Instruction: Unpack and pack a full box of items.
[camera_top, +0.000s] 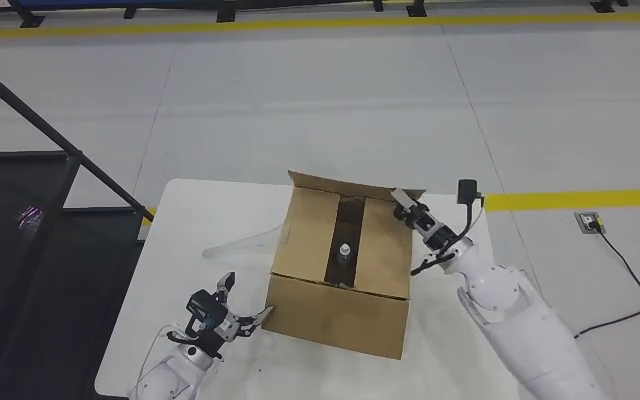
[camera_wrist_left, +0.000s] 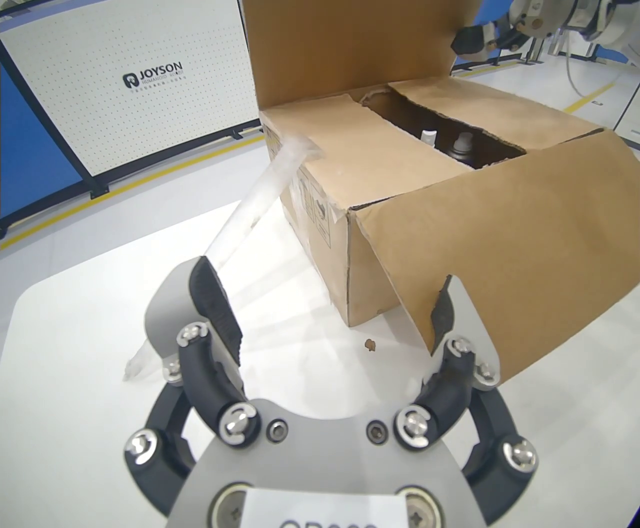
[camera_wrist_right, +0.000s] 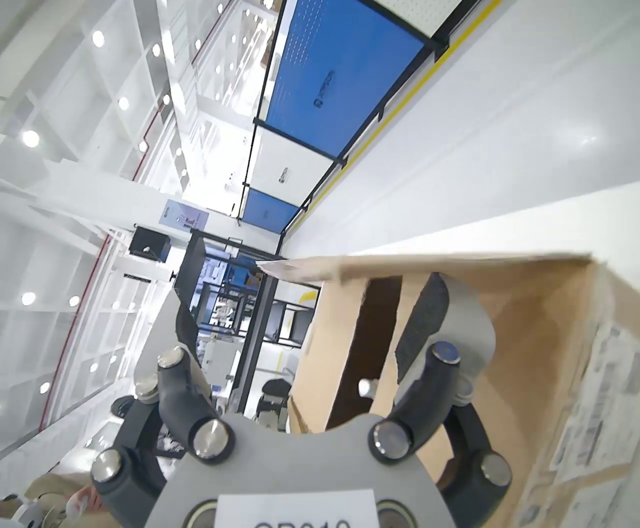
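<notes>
Nearest the robot, the left gripper (camera_wrist_left: 325, 280) hovers low over the white table (camera_top: 200, 230) with its jaws apart and nothing between them. One fingertip (camera_wrist_left: 445, 310) sits just beside the edge of the folded-down near flap (camera_wrist_left: 525, 260) of the cardboard box (camera_top: 340, 310), which stands mid-table. A careless closing or push here would likely crease that flap or shove the whole box sideways. A loose strip of clear tape (camera_wrist_left: 260, 200) runs from the box's corner down to the table near the other finger. It may cling to the pad and drag. Through the gap between the top flaps, a white cap (camera_wrist_left: 428, 136) and a dark cap (camera_wrist_left: 462, 142) stand inside, so a jolt could tip them. At the far corner the right gripper (camera_wrist_right: 305, 295) is also spread wide by the raised far flap (camera_wrist_left: 340, 45). Whether it touches the cardboard is hard to tell. A hard pull there might tear the flap or lift the box.
</notes>
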